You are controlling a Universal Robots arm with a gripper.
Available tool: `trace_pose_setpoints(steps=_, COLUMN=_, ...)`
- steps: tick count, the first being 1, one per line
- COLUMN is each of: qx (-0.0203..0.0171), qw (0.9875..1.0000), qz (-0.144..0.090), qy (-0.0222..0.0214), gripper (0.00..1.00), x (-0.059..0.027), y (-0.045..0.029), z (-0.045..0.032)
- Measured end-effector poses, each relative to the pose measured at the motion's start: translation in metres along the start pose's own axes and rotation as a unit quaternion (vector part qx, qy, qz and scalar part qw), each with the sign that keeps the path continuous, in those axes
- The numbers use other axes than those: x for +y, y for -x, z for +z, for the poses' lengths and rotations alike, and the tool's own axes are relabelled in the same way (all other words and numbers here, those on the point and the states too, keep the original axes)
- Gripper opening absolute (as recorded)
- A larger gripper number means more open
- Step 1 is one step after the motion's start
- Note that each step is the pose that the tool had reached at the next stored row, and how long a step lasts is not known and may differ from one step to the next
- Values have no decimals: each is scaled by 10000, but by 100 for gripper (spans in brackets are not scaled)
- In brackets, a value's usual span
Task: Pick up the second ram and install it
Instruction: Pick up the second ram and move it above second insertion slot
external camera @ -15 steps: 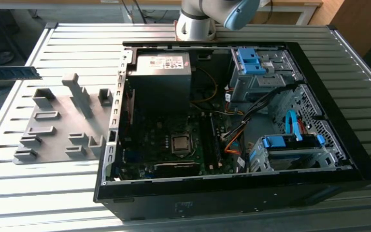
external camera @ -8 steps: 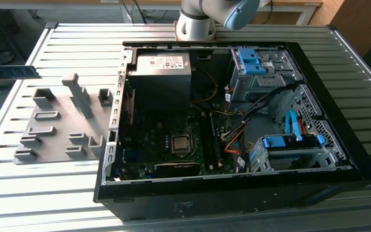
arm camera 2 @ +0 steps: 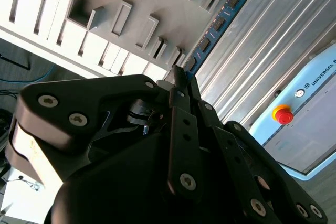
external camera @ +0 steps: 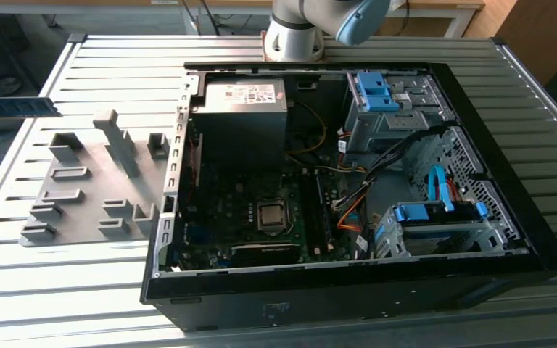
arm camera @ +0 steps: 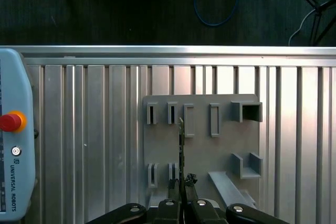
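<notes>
The second ram [external camera: 25,107] is a narrow blue-green stick with black chips, hanging in the air at the exterior view's far left, above the table's edge. My gripper [arm camera 2: 177,78] is shut on one end of it, and the ram [arm camera 2: 220,19] runs out from the fingertips. In the first wrist view the ram [arm camera: 181,142] shows edge-on, sticking out of the gripper [arm camera: 181,181] over the grey slotted holder block [arm camera: 202,129]. The holder block [external camera: 95,196] lies on the table beside the open computer case [external camera: 539,239].
The case holds a power supply [external camera: 240,109], a motherboard [external camera: 259,210], blue drive cages [external camera: 434,225] and loose cables. The arm's base [external camera: 293,36] stands behind the case. A teach pendant [arm camera: 16,145] with a red button lies on the slatted table [arm camera: 94,129].
</notes>
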State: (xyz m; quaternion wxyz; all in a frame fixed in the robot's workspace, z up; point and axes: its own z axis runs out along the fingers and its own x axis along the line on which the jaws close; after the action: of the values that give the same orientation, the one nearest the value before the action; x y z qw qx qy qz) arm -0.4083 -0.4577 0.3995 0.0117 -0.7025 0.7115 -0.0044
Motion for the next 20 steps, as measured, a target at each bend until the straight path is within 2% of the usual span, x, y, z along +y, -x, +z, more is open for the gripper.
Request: trace_pose_setpoints(steps=20, qx=0, qw=10000, qz=0, qy=0, gripper=14, x=-1, y=1, z=-47)
